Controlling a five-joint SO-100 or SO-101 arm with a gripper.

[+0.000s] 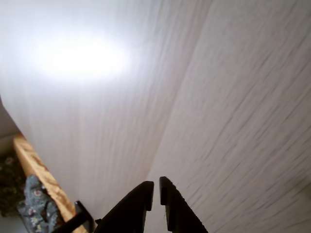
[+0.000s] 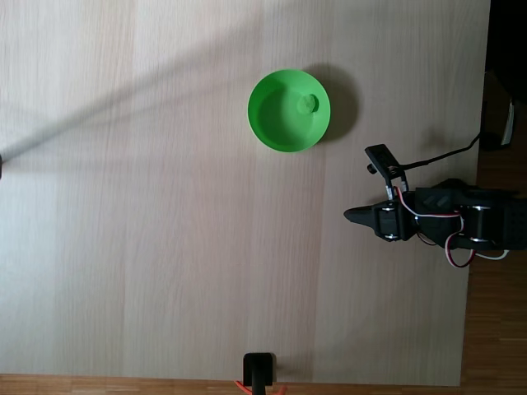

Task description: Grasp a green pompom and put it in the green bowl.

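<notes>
The green pompom [image 2: 310, 103] lies inside the green bowl [image 2: 268, 123], resting on the bowl's floor toward the right part of the interior as the fixed view shows it. Its colour nearly matches the plastic around it, so it reads only as a small rounded lump there, and its fuzzy surface cannot really be made out. The bowl stands upright on the pale wood-grain table [image 2: 165, 230], in the upper middle of the fixed view, and throws a soft dark shadow onto the table on its right side.

Below and to the right of the bowl, well apart from it, the gripper [image 2: 354, 215] points left, away from the table's right edge. Behind it, farther from the bowl, the black arm [image 2: 461, 222] carries red and white wires, and a black cable [image 2: 445, 154] runs off toward the right. Far below the bowl, at the table's bottom edge, sits a small black clamp-like fitting [image 2: 259, 369].

In the wrist view the gripper [image 1: 156, 187] enters from the bottom edge, its two dark fingers [image 1: 133, 206] drawn almost together, with a thin slit between the tips and nothing held. Beyond them lies bare table [image 1: 218, 97] with a bright glare patch, and at the lower left a wooden piece of furniture shows beyond the table's edge, with a flowered fabric [image 1: 34, 204] below it.
</notes>
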